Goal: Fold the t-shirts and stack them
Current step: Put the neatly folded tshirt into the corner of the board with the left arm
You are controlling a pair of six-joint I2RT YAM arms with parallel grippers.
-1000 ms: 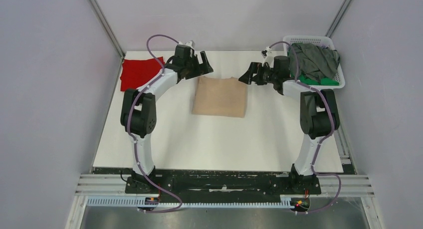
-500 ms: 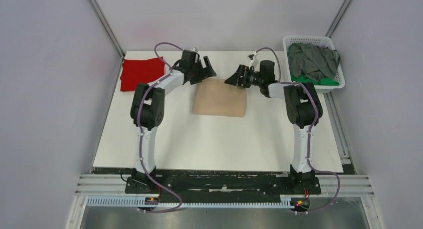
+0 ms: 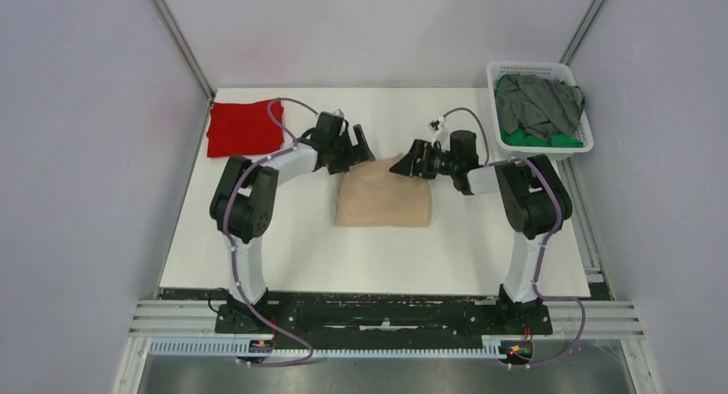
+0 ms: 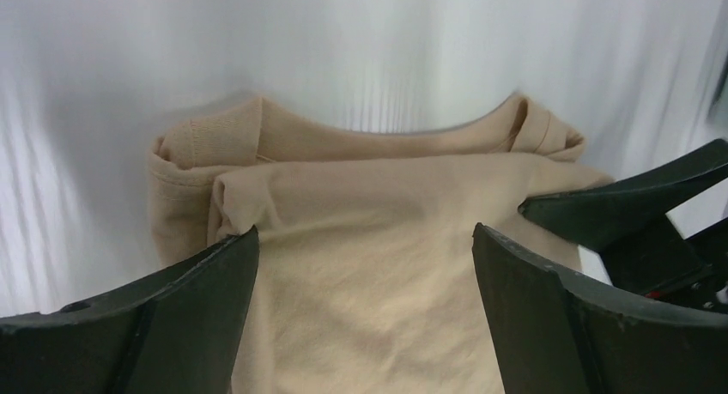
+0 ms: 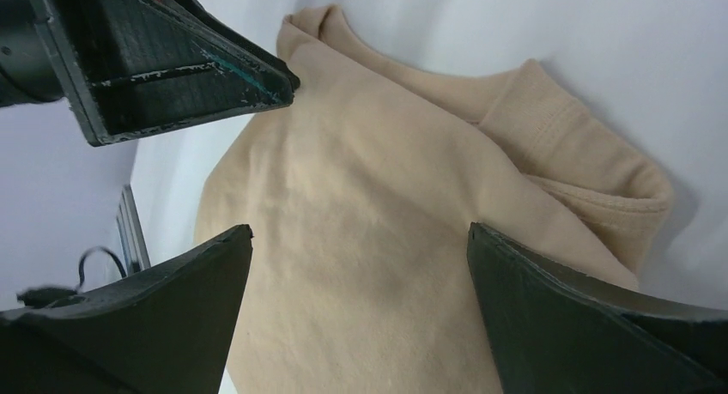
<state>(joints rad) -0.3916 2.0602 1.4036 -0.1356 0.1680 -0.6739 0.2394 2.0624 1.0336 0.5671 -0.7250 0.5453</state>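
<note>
We judge the beige t-shirt (image 3: 383, 202), mid-table, is half folded. Our left gripper (image 3: 358, 148) & right gripper (image 3: 405, 161) sit over its far collar corners, both wide open, holding nothing. Next we should pinch both corners evenly, w/o missing layers.

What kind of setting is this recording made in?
Probably a lab test cell, not a home: bare grey enclosure walls, a white table, and a white basket of crumpled shirts.
</note>
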